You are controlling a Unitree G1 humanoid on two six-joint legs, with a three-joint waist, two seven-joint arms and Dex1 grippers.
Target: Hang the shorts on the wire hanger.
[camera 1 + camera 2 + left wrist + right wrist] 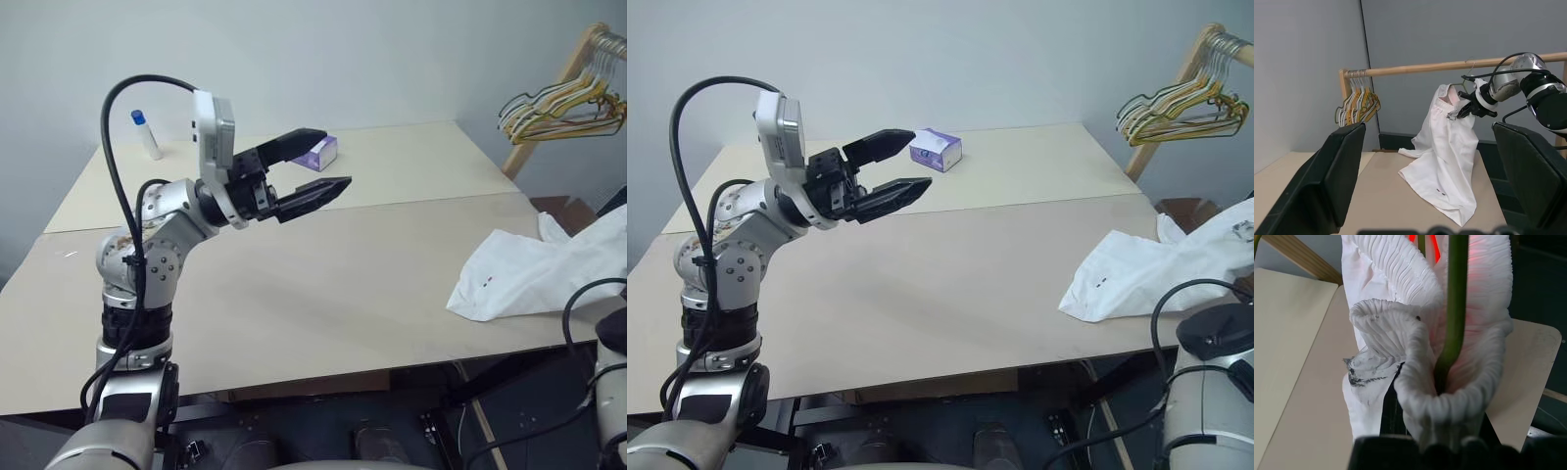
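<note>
Looking down from the head first: the left gripper (312, 166) hangs above the table (294, 284) with its fingers spread wide and nothing between them, pointing across toward the shorts (529, 269). They're well apart from those fingers, with the bottom half draped over the far right edge of the table. A small purple box (937, 149) sits just beyond the fingertips, and a white bottle with a blue cap (146, 133) stands further back.

Left wrist camera is the useful one. Straight out past the spread fingers, the right gripper (1463, 108) is pressed shut on the waistband, holding the shorts up under a wooden rail (1449, 66) while the legs trail down onto the table. A thin wire hanger (1467, 73) seems to hang from the rail right above that pinch, though it's too thin to say how far it's threaded. The bunch of coloured hangers (1357, 103) sits at the other end of the rail, well clear.

Right wrist camera: the gathered waistband bunches right at the fingertips, with a thin green rod (1454, 308) running up through the folds.

My take on doing this well: keep the pinch firm and go slow, because the trailing cloth could drag. The free gripper could support the loose side.
</note>
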